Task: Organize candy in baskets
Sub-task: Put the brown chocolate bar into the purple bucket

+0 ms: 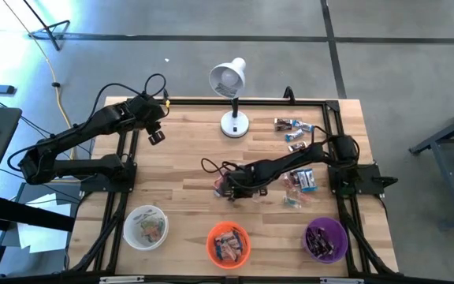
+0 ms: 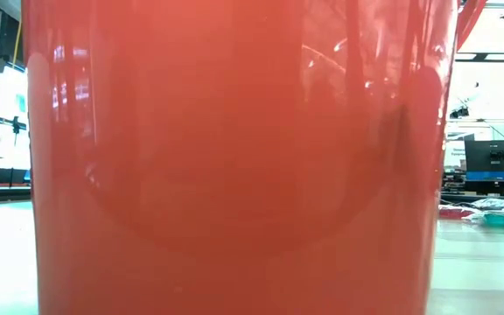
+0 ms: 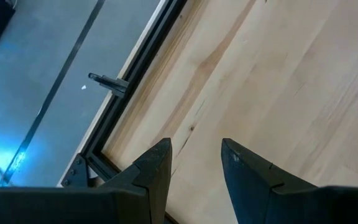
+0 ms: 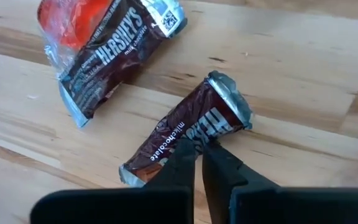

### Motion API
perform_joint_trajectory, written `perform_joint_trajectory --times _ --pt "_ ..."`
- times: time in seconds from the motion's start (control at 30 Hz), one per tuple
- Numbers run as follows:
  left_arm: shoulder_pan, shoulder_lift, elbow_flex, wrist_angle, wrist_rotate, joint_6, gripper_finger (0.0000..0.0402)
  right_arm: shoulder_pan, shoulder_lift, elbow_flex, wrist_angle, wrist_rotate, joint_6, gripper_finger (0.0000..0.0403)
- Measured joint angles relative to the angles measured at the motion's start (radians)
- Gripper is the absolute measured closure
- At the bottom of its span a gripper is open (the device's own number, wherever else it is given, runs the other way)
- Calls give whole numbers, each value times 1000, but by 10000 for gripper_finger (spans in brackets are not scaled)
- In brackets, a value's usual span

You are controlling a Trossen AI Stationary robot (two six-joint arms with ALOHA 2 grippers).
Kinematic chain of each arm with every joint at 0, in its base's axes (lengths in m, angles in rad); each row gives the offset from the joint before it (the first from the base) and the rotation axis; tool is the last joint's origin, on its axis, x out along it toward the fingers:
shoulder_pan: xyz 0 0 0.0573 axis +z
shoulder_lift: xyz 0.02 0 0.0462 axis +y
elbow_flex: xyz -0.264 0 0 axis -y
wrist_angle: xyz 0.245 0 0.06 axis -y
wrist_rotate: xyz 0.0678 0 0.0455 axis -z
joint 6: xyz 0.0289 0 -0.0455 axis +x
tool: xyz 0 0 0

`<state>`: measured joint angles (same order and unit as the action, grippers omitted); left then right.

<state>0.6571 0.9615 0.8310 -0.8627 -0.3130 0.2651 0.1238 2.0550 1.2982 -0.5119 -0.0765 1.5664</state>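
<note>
Three baskets sit along the near table edge in the high view: white basket (image 1: 146,227), orange basket (image 1: 228,243) and purple basket (image 1: 325,240), each with some candy in it already. Taking the desk lamp (image 1: 229,91) as landmark, the right gripper (image 1: 228,188) is down on the wood on the baskets' side of the lamp, and loose candies (image 1: 293,131) lie to the lamp's right. The left gripper (image 1: 157,136) waits off to the lamp's left.

Low view is no help, the orange basket wall (image 2: 234,157) fills it.

Left wrist view: fingers (image 3: 157,168) spread apart over bare wood, holding nothing.

Right wrist view is the useful one. The right gripper (image 4: 199,152) is pressed together at the edge of a brown chocolate bar (image 4: 185,132) lying flat, with a second brown bar (image 4: 114,53) beside it. It looks like a thin pinch on wrapper only, can't tell if it's really caught. I'd lift slowly and straight, check the bar comes up, and regrip across the middle if it slips.
</note>
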Motion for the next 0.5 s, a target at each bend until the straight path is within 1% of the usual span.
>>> perform_joint_trajectory --times 0.1,0.23,0.33,0.5 --pt "0 0 0 0 0 -1 273 0 -36 -4 -16 3 -3 400" --pt "0 0 0 0 17 -1 273 -1 -95 -13 -91 42 -4 402" --pt "0 0 0 0 24 -1 273 4 -162 -10 -139 59 0 402" --pt "0 0 0 3 24 5 273 24 -265 -9 -206 54 3 402"
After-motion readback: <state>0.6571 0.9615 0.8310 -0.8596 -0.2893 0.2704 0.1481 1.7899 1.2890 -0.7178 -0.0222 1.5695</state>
